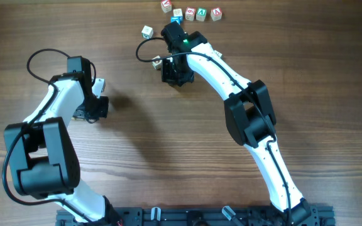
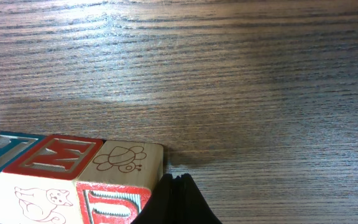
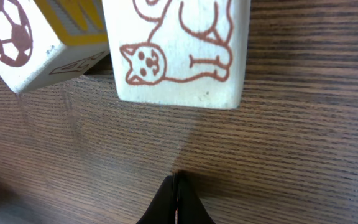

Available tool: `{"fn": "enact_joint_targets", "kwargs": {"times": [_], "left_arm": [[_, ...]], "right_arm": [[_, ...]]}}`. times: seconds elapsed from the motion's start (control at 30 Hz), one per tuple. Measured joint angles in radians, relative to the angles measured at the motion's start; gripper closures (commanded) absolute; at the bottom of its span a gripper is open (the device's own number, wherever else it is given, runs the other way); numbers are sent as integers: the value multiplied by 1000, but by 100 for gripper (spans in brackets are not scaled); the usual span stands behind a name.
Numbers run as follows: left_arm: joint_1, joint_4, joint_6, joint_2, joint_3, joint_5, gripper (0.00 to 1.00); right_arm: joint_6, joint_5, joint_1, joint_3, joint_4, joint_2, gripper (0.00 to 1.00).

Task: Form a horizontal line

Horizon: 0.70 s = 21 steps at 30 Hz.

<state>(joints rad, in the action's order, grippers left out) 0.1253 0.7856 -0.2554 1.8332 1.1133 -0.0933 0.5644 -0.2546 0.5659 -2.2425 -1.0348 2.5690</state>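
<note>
1. the horizontal line (image 2: pixel 73 180) = three letter cubes touching side by side, low left in the left wrist view, with a red U on the end one.
2. left gripper (image 2: pixel 178 186) is pressed together with nothing in it, just beside that end cube.
3. right gripper (image 3: pixel 176 186) is pinched closed too, near two cubes: cat cube (image 3: pixel 176 53) and soccer-ball cube (image 3: pixel 17 43).
4. overhead shows five loose cubes (image 1: pixel 190 14) along the far edge.

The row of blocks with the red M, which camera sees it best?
The left wrist view: the row of blocks sits close, so its red M and turtle drawing show clearly. From overhead, the left arm covers it and I cannot make it out. The right wrist view shows other blocks instead.
</note>
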Motion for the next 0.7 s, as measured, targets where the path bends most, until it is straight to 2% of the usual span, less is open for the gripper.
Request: {"fn": "enact_joint_targets", "kwargs": {"times": [0.7], "left_arm": [[0, -7, 0, 0, 0, 0, 96]], "right_arm": [[0, 0, 0, 0, 0, 0, 95]]}}
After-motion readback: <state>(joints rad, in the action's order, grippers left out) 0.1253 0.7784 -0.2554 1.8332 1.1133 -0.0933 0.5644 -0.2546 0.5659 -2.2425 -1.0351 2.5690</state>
